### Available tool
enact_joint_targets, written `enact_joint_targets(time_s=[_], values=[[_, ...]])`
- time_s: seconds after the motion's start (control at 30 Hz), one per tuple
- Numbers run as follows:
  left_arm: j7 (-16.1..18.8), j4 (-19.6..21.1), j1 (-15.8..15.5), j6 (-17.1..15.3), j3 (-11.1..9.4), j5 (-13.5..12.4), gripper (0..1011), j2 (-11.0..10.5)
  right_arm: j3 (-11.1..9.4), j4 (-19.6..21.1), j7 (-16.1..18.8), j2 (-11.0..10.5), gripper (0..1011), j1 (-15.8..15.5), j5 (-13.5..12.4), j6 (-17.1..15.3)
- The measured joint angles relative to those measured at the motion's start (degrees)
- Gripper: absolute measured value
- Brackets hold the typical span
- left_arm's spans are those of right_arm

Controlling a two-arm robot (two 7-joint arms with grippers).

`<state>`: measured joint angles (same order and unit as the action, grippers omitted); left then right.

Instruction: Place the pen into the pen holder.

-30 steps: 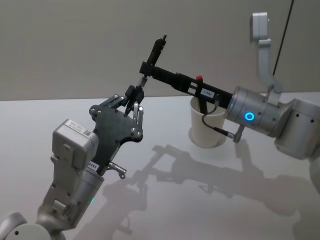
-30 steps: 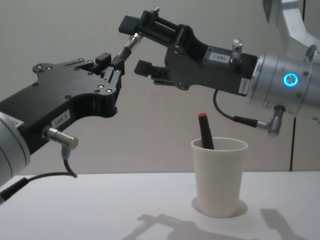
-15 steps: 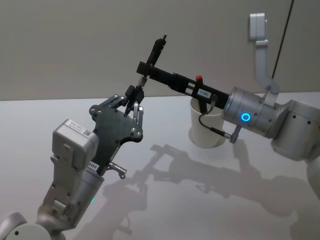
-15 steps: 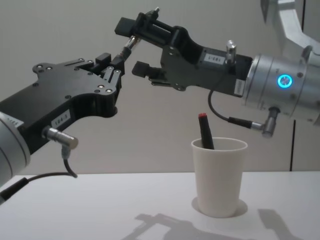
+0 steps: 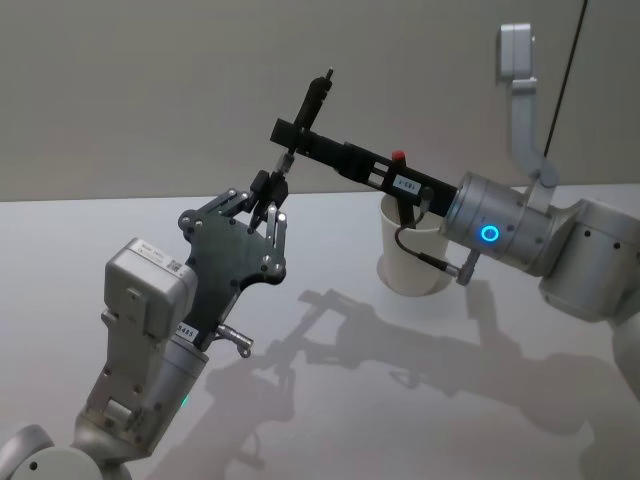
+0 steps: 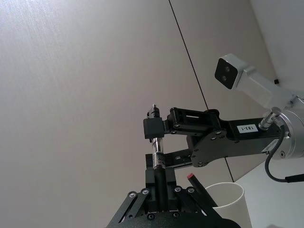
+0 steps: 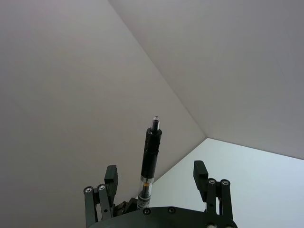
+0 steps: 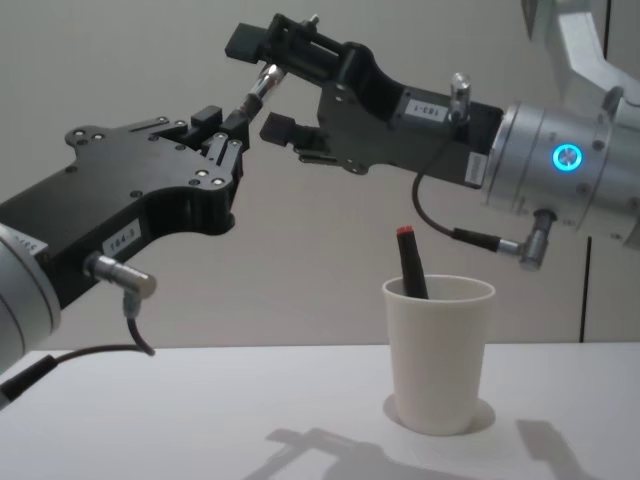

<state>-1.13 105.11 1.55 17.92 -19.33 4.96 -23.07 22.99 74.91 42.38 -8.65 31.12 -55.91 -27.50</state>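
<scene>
The task looked roughly half done. The slim black-and-clear pen (image 7: 148,156) hung in mid-air, above and to the left of the white tapered paper cup (image 8: 438,355), not yet in it. The left gripper (image 8: 232,125) was clamped on the pen's lower end. The right gripper (image 8: 262,84) straddled its upper barrel, fingers apart and apparently not touching. Handover and drop were left.

Red-tipped pen (image 8: 410,265), lower part inside pen holder (image 8: 438,350); held pen (image 7: 151,156), base inside left claw (image 8: 232,125).

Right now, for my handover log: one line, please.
left gripper shut on pen | right gripper open around pen | pen holder on table
</scene>
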Motion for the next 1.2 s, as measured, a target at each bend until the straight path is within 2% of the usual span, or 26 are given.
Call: enact_joint_targets(time_s=[0.33, 0.5, 0.8, 0.9, 1.0, 1.2], values=[[0.01, 0.0, 0.0, 0.0, 0.0, 0.0, 121, 0.0, 0.24, 0.28, -0.21, -0.11, 996, -0.04, -0.33, 0.47], [0.01, 0.0, 0.0, 0.0, 0.0, 0.0, 123, 0.0, 0.32, 0.35, -0.29, -0.14, 907, -0.06, -0.44, 0.61], [0.01, 0.0, 0.0, 0.0, 0.0, 0.0, 123, 0.0, 0.37, 0.41, -0.34, -0.19, 657, -0.1, -0.52, 0.71], [0.01, 0.0, 0.0, 0.0, 0.0, 0.0, 123, 0.0, 0.38, 0.43, -0.36, -0.2, 512, -0.1, -0.53, 0.74], [0.01, 0.0, 0.0, 0.0, 0.0, 0.0, 123, 0.0, 0.4, 0.45, -0.39, -0.21, 450, -0.1, -0.56, 0.76], [0.01, 0.0, 0.0, -0.02, 0.0, 0.0, 123, 0.0, 0.43, 0.49, -0.38, -0.19, 246, -0.1, -0.6, 0.8]])
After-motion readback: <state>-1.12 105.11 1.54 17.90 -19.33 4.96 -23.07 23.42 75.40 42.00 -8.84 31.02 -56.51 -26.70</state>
